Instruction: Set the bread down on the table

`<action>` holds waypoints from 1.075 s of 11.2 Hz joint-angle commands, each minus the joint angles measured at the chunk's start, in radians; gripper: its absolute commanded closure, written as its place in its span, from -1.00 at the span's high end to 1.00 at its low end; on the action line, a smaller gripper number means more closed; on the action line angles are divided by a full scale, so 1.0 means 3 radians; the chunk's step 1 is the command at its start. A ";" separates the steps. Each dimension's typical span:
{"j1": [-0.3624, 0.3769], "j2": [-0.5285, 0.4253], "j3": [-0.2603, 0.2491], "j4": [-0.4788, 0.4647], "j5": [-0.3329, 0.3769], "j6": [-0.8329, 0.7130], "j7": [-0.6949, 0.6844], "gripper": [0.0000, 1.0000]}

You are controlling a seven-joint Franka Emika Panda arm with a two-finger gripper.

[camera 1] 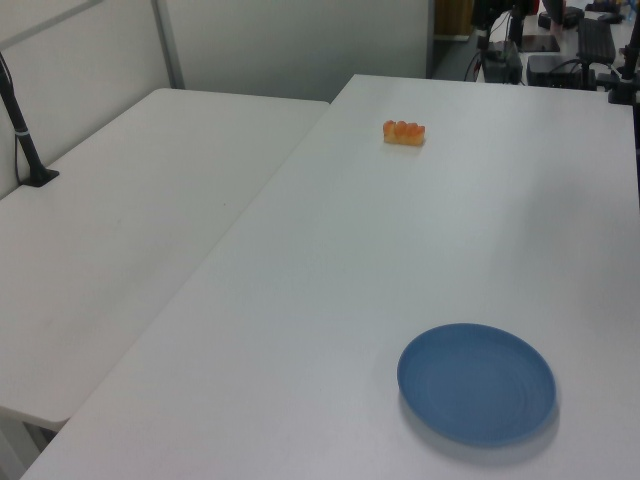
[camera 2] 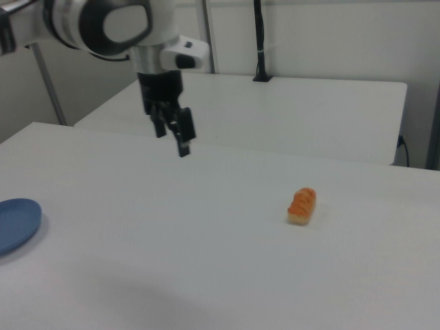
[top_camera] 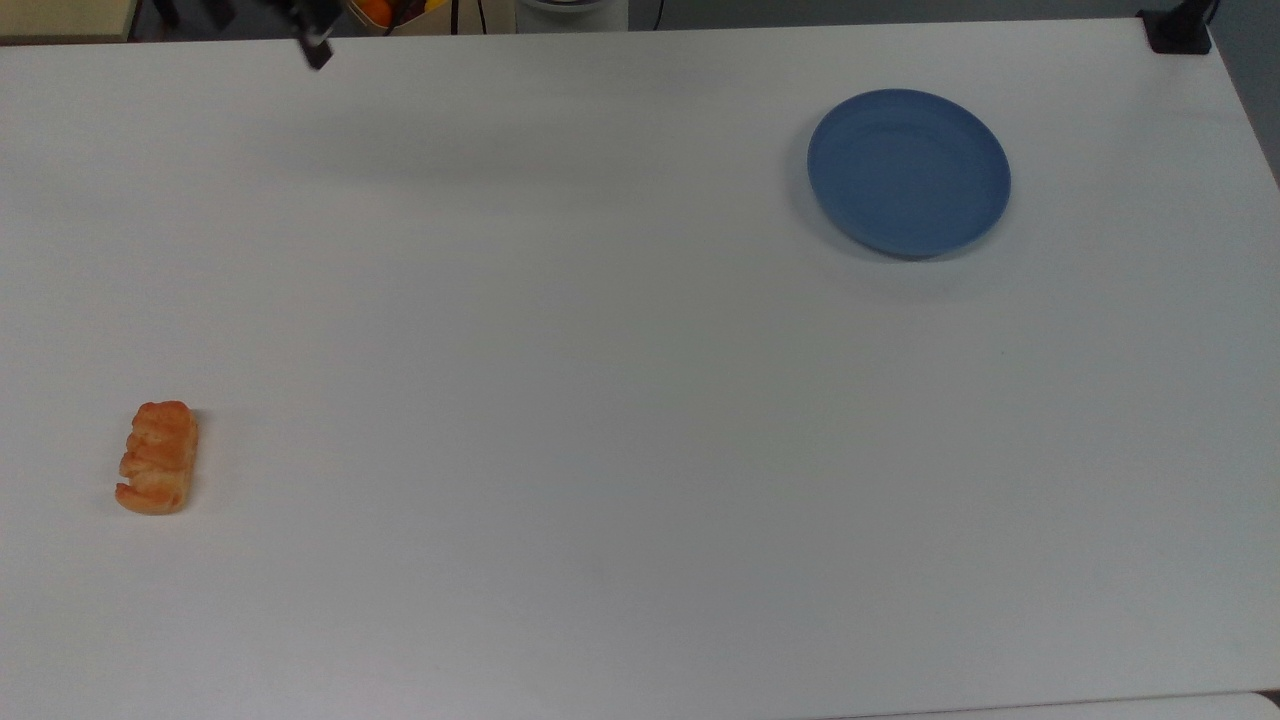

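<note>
Beside my workspace stands a second white table (camera 1: 120,230), backed by plain pale walls (camera 1: 290,45).

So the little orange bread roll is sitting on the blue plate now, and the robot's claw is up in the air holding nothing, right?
Not quite. The bread lies on the bare white table, far from the blue plate, which has nothing on it; the top view shows this plainly. The rest holds: in the right view the gripper hangs above the table with nothing in it.
</note>
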 commanded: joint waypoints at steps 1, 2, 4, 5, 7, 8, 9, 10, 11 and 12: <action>0.0196 -0.0415 0.0030 -0.0266 0.0072 -0.0311 0.0143 1.00; 0.0308 -0.0507 0.0040 -0.0327 0.0072 -0.0362 0.0199 1.00; 0.0619 -0.0661 0.0020 -0.0480 0.0072 -0.0337 0.0266 1.00; 0.0768 -0.0666 0.0000 -0.0481 0.0072 -0.0363 0.0266 1.00; 0.1013 -0.0661 -0.0016 -0.0512 0.0072 -0.0358 0.0225 1.00; 0.1126 -0.0661 -0.0077 -0.0527 0.0072 -0.0337 0.0204 1.00; 0.1289 -0.0656 -0.0184 -0.0527 0.0072 -0.0322 0.0128 1.00; 0.1448 -0.0651 -0.0342 -0.0527 0.0067 -0.0322 -0.0070 1.00; 0.1561 -0.0651 -0.0475 -0.0527 0.0067 -0.0317 -0.0325 1.00; 0.1628 -0.0636 -0.0572 -0.0527 0.0067 -0.0266 -0.0565 1.00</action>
